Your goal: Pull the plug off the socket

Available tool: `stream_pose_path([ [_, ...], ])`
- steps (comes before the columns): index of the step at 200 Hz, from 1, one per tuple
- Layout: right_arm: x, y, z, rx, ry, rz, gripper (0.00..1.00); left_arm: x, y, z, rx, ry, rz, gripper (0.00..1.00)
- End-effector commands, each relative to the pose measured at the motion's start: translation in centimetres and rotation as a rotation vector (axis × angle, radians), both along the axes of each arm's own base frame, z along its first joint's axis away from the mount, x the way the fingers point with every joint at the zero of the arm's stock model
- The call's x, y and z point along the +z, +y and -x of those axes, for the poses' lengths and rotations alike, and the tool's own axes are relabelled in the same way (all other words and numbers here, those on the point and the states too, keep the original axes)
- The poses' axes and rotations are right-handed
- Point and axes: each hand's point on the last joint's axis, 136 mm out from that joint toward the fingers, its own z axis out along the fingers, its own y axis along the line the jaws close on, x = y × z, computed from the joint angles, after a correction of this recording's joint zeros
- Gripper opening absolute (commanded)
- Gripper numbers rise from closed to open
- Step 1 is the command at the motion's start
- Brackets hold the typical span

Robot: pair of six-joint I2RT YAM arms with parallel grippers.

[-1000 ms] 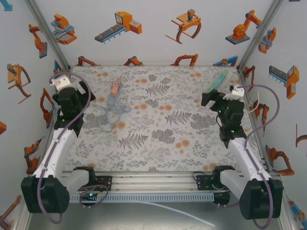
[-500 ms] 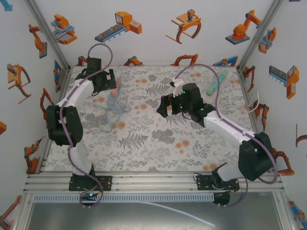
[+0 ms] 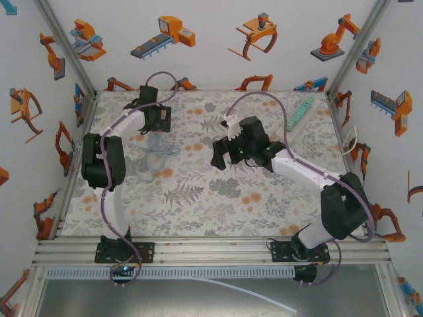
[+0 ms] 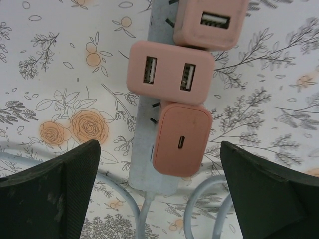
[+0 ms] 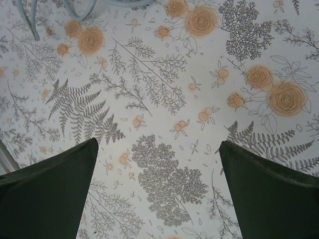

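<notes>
In the left wrist view a grey power strip [image 4: 143, 167] lies on the floral mat with three pink USB charger plugs in it. These are a one-port plug [image 4: 212, 22], a two-port plug [image 4: 169, 73] and a plug with a small slot [image 4: 182, 141]. My left gripper [image 4: 159, 199] hangs open above the strip's cable end, its fingers [image 4: 55, 194] wide on either side and touching nothing. From above, the left gripper [image 3: 157, 122] covers the strip at the back left. My right gripper [image 3: 218, 153] is open over the mat's middle, and my right gripper [image 5: 157, 194] holds nothing.
The strip's pale grey cable [image 3: 155, 155] lies coiled on the mat just in front of the left gripper; loops of the cable [image 4: 124, 199] run between the fingers. A green strip [image 3: 299, 112] lies at the back right, near the wall.
The left arm has reached further right along the back and now covers the power strip. The right gripper has shifted far left to the middle.
</notes>
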Motion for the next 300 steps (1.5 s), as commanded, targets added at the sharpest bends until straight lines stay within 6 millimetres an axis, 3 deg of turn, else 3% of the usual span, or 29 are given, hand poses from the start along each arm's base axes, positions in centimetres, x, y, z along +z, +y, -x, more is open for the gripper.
stream_pose_path([
  [1, 2.1, 0.6, -0.4, 0.016, -0.054, -0.027, 0.99, 0.0, -0.3, -0.3, -0.036, 0.005, -0.039, 0.97],
  [31, 2.4, 0.4, -0.4, 0.005, -0.056, -0.023, 0.99, -1.4, -0.6, -0.2, -0.045, 0.047, -0.025, 0.86],
  [90, 3.3, -0.3, -0.1, -0.021, -0.079, -0.026, 0.99, -2.2, -0.5, -0.2, -0.033, 0.101, -0.018, 0.66],
  [197, 4.5, -1.0, -0.1, -0.055, -0.111, -0.041, 0.99, -3.2, -0.3, -0.2, -0.037, 0.176, 0.005, 0.44],
  [236, 4.7, -1.3, -0.4, -0.074, -0.134, -0.031, 0.99, -2.7, -3.5, 0.9, -0.189, 0.187, 0.106, 0.35],
  [269, 5.6, -2.8, -1.6, -0.172, -0.203, -0.006, 0.99, -1.8, -5.7, 2.3, -0.296, 0.185, 0.130, 0.31],
  [300, 7.2, -4.8, -2.1, -0.255, -0.315, 0.009, 0.99, 0.0, -10.1, 5.2, -0.515, 0.158, 0.182, 0.30],
])
